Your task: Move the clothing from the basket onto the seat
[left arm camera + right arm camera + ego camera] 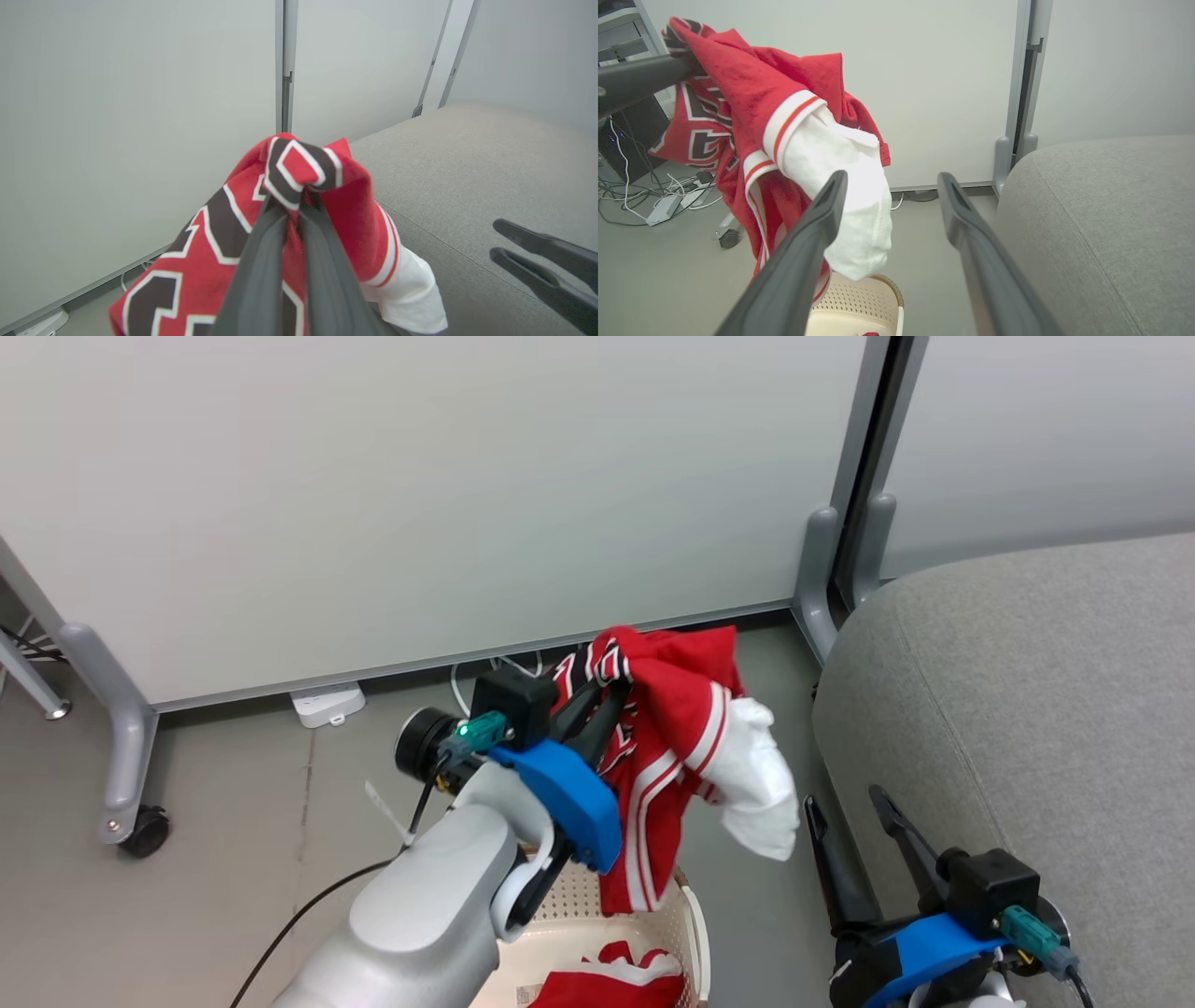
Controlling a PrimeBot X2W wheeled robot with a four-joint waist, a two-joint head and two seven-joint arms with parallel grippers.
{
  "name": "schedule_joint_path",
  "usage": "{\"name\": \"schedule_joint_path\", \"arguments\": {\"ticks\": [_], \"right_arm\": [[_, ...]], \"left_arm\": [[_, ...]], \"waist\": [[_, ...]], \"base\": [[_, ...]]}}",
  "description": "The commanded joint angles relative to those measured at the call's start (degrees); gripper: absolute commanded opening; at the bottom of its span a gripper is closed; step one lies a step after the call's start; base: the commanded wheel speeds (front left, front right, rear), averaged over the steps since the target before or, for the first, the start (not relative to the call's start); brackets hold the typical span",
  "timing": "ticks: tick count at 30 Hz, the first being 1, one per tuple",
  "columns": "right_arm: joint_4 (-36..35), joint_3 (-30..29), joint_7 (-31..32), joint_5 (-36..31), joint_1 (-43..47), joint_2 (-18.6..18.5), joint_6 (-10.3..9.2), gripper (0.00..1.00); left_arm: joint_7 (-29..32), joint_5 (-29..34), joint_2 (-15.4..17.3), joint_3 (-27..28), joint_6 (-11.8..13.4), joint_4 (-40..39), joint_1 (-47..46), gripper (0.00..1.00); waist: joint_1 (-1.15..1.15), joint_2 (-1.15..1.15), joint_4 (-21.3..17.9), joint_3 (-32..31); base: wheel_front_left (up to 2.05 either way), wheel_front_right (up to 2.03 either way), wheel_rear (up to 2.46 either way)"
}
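Note:
My left gripper [597, 691] is shut on a red jersey [677, 728] with white and black trim, which hangs in the air above the basket [686, 915]. In the left wrist view the fingers [261, 261] pinch a fold of the jersey [299, 168]. More red clothing [611, 980] lies in the cream perforated basket. The grey seat [1018, 709] is to the right. Beside the seat's edge my right gripper [850, 812] stands open and holds nothing. From the right wrist view, the jersey [756, 93] hangs left of the open fingers [817, 219], above the basket [873, 298].
Pale partition panels [420, 495] on grey posts [822, 579] stand behind. A castor foot [140, 826] is at the left. A white power strip [327, 702] and cables lie on the grey floor by the panel's base.

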Motion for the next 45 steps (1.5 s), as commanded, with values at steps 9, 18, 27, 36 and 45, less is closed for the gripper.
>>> {"name": "schedule_joint_path", "arguments": {"ticks": [9,18,27,36,45], "right_arm": [[-1.1,0.52,0.84,-0.22,1.34,-0.1,-0.04,1.0],[-1.94,0.59,1.29,-0.57,1.94,-0.1,-0.04,1.0],[-2.23,1.13,2.0,-1.25,0.68,-0.1,-0.04,1.0],[0.25,4.48,5.82,-3.29,-6.36,-0.1,-0.04,1.0],[9.03,9.36,6.97,-1.69,-15.31,-0.1,-0.04,1.0]], "left_arm": [[0.41,-6.2,0.15,-5.36,3.83,-2.29,-4.12,0.0],[-0.74,-8.51,0.16,-9.25,4.75,0.13,-5.2,0.0],[-1.72,-10.98,0.16,-11.84,5.21,0.81,-6.18,0.0],[-2.23,-13.27,0.16,-14.08,5.51,0.86,-7.57,0.0],[-2.73,-15.47,0.16,-16.57,6.07,0.13,-9.0,0.0]], "waist": [[0.01,0.0,1.28,-1.21],[0.01,0.0,1.29,-1.18],[0.01,0.0,1.22,-0.8],[0.01,0.0,1.33,-0.24],[0.01,0.0,2.42,0.05]], "base": [[0.0,0.0,0.0],[0.0,0.0,0.0],[0.0,0.0,0.0],[0.0,0.0,0.0],[0.0,0.0,0.0]]}}
